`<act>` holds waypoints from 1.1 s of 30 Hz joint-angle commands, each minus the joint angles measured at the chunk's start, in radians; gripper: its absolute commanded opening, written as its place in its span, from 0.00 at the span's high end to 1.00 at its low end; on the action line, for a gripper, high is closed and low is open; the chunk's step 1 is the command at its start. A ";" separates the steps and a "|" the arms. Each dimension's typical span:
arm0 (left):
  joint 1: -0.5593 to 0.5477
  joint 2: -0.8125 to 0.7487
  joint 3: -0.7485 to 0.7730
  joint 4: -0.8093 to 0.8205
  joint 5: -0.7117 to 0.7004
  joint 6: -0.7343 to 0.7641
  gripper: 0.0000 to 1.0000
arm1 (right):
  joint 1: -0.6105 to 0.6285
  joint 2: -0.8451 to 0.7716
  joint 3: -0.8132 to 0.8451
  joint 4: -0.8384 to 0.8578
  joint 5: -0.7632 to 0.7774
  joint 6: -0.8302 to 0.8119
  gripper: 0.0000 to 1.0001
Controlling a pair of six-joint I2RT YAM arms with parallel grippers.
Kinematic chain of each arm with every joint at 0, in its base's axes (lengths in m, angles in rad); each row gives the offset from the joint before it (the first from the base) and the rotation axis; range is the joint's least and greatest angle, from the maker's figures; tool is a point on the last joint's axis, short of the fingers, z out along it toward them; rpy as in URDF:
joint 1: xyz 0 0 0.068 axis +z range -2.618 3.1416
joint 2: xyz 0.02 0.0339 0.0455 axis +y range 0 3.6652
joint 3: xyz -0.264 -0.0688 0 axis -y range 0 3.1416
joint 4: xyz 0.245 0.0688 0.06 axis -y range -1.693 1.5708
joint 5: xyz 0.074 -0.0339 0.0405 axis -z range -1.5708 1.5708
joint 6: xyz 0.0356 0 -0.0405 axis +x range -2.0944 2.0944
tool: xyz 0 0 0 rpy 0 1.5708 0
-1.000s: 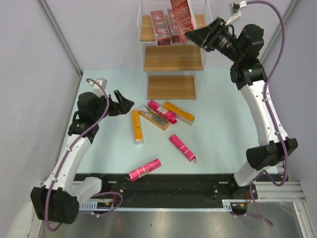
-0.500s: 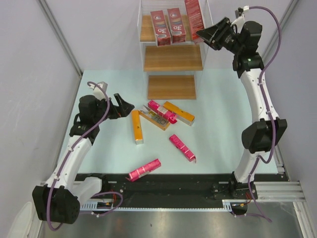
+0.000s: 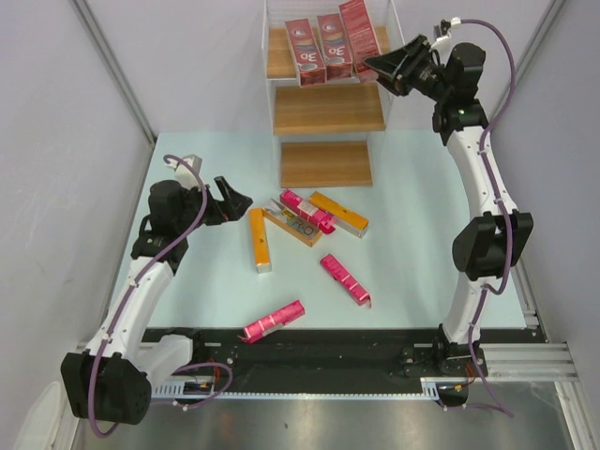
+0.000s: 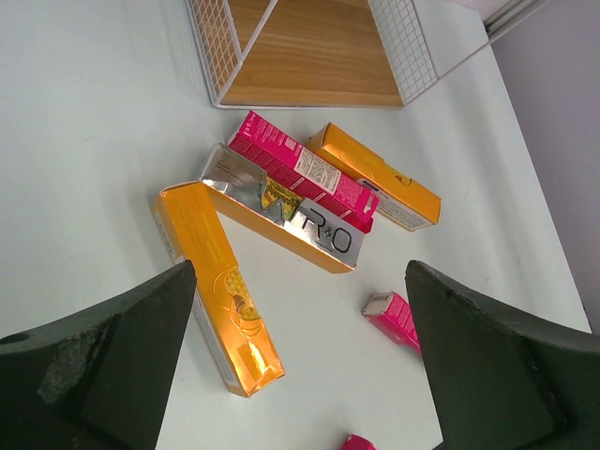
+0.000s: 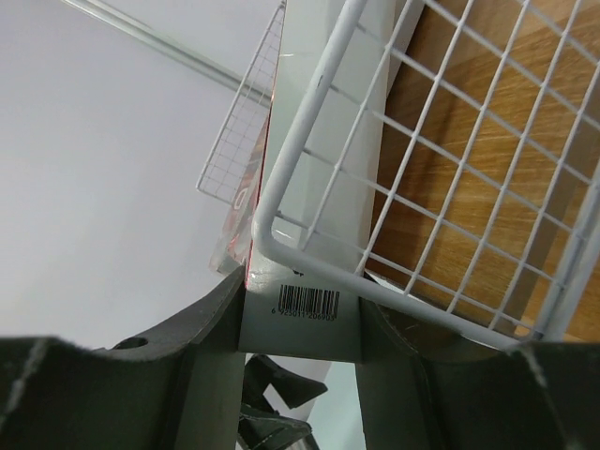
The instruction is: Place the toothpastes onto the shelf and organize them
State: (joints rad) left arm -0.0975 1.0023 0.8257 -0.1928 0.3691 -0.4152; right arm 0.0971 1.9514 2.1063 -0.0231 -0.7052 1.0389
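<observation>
Pale greenish desk point(image 3: 412, 244) fills the middle of the scene, and plain grey walls point(image 3: 56, 112) stand at both sides and behind. At the near edge runs a black rail point(image 3: 309, 342) which carries the two arms.

At the far end stands the shelf point(image 3: 328, 111), with three wooden steps and white wire grid walls. On its top step two dark red cartons point(image 3: 305, 52) lie flat side by side. The right pincer point(image 3: 375, 64) is closed on a third red carton point(image 3: 359, 36), which leans a little beside those two, at the white wire grid of the shelf wall.

The left pincer point(image 3: 236, 204) hangs wide and holds nothing, above the left part of the desk. Near it lie the other toothpastes: an orange carton point(image 3: 261, 240), a silver-and-orange carton point(image 3: 292, 223) with a pink carton point(image 3: 307, 211) against it, and a second orange carton point(image 3: 339, 215) just beside. Two more pink cartons point(image 3: 345, 278) point(image 3: 274, 321) lie apart, nearer to the rail.
</observation>
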 commanded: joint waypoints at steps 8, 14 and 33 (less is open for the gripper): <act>0.007 -0.016 0.003 0.012 -0.006 0.016 0.00 | 0.033 -0.011 -0.040 0.163 0.084 0.119 0.67; 0.007 -0.010 0.001 0.012 0.004 0.015 0.00 | 0.038 -0.014 -0.035 0.147 0.085 0.125 0.35; 0.005 0.021 -0.007 0.026 0.042 0.013 0.00 | 0.053 -0.169 -0.180 0.005 0.162 -0.045 0.02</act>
State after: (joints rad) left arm -0.0975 1.0206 0.8242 -0.1928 0.3908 -0.4137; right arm 0.1513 1.8545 1.9526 -0.0547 -0.5484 1.0111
